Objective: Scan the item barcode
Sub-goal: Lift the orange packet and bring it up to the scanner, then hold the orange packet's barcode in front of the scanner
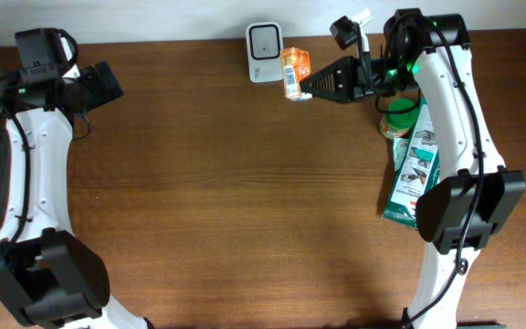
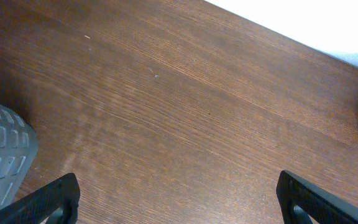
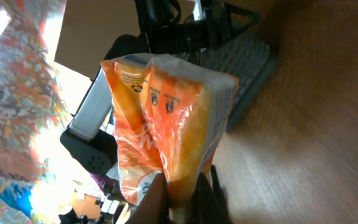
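Overhead: right pincer (image 1: 311, 85) is at 12 o'clock, high above the desk (image 1: 245, 201), pressed together on the orange packet (image 1: 294, 71). It pinches the packet by the edge at the packet's 4 o'clock. The packet is held high above the desk, at the white scanner's 4 o'clock; they don't touch. The scanner is at the desk's far edge, 12 o'clock.

Right wrist: same grip, closer. The two dark fingers (image 3: 151, 200) meet at 6 o'clock with only a thin fold of the orange packet (image 3: 166, 124) between them. The packet stands up from the right pincer (image 3: 180, 194) toward 12 o'clock, crumpled, printed face to the camera. No barcode readable in this view.

Left pincer (image 1: 112, 82) is at 10 o'clock on the desk, well apart from the packet. Left wrist view: its fingers (image 2: 51, 200) are spread wide, one at 7 o'clock and the other at 5 o'clock of the picture, with bare desk between them, holding and touching nothing. A grey ribbed crate (image 2: 2, 149) shows at 8 o'clock.

At 3 o'clock on the desk, under the right arm: a green box (image 1: 409, 174) lying flat, with a green-lidded tub (image 1: 396, 120) at its 12 o'clock end, touching or nearly so.
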You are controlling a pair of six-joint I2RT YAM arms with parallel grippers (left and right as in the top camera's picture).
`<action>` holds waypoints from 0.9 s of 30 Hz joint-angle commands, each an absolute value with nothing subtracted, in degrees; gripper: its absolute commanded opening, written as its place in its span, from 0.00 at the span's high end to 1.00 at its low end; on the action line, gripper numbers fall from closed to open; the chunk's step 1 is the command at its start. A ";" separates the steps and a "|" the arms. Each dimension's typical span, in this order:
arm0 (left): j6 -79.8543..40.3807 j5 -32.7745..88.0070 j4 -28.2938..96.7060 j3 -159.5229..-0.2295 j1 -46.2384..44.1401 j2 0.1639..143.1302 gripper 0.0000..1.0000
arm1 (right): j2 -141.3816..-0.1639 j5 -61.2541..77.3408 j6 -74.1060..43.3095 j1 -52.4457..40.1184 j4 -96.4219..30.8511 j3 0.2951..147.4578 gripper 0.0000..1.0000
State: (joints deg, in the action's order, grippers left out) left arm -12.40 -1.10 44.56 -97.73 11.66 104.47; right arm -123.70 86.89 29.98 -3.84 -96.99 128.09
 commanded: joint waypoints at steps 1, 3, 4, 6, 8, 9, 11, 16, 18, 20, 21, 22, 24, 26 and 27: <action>-11.90 -1.32 44.51 -98.61 11.68 104.09 0.01 | -122.72 81.89 30.48 -4.43 -95.44 128.46 0.96; -11.90 -1.32 44.51 -98.61 11.68 104.09 0.01 | -122.91 68.38 20.23 -5.89 -89.38 128.46 0.96; -11.90 -1.32 44.51 -98.61 11.68 104.09 0.01 | -122.96 57.95 11.33 -7.27 -84.62 128.46 0.96; -11.88 -1.32 44.51 -98.61 11.68 104.09 0.01 | -122.93 41.56 0.73 -9.85 -78.43 128.53 0.96; -11.90 -1.32 44.51 -98.61 11.68 104.09 0.01 | -122.96 27.18 -5.93 -12.27 -73.76 128.70 0.96; -11.88 -1.32 44.51 -98.61 11.68 104.09 0.01 | -123.07 21.78 -7.75 -13.34 -71.61 128.70 0.96; -11.90 -1.32 44.51 -98.61 11.68 104.09 0.01 | -123.15 14.11 -10.00 -14.81 -67.99 128.70 0.96; -11.90 -1.32 44.51 -98.61 11.68 104.09 0.01 | -123.63 -3.27 -7.66 -17.63 -57.45 128.70 0.96; -11.90 -1.32 44.51 -98.61 11.68 104.09 0.01 | -124.44 -7.49 -3.01 -18.57 -52.60 128.70 0.96; -11.90 -1.32 44.51 -98.61 11.68 104.09 0.01 | -126.63 -12.69 4.10 -20.23 -45.25 128.70 0.96; -11.88 -1.32 44.51 -98.61 11.68 104.09 0.01 | -127.72 -14.76 6.63 -20.86 -42.19 128.68 0.96; -11.88 -1.32 44.51 -98.61 11.68 104.09 0.01 | -128.99 -16.88 9.30 -21.52 -38.96 128.68 0.96; -11.90 -1.32 44.51 -98.61 11.68 104.09 0.01 | -132.00 -20.53 15.68 -22.70 -32.01 128.68 0.96; -11.88 -1.32 44.51 -98.61 11.68 104.09 0.01 | -134.56 -23.03 21.52 -23.70 -27.09 128.68 0.96; -11.90 -1.32 44.51 -98.61 11.68 104.09 0.01 | -135.74 -24.60 24.84 -24.16 -24.75 128.66 0.96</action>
State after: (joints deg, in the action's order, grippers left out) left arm -12.40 -1.10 44.56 -97.73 11.66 104.47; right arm -131.68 -16.43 12.49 -22.55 -28.08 128.31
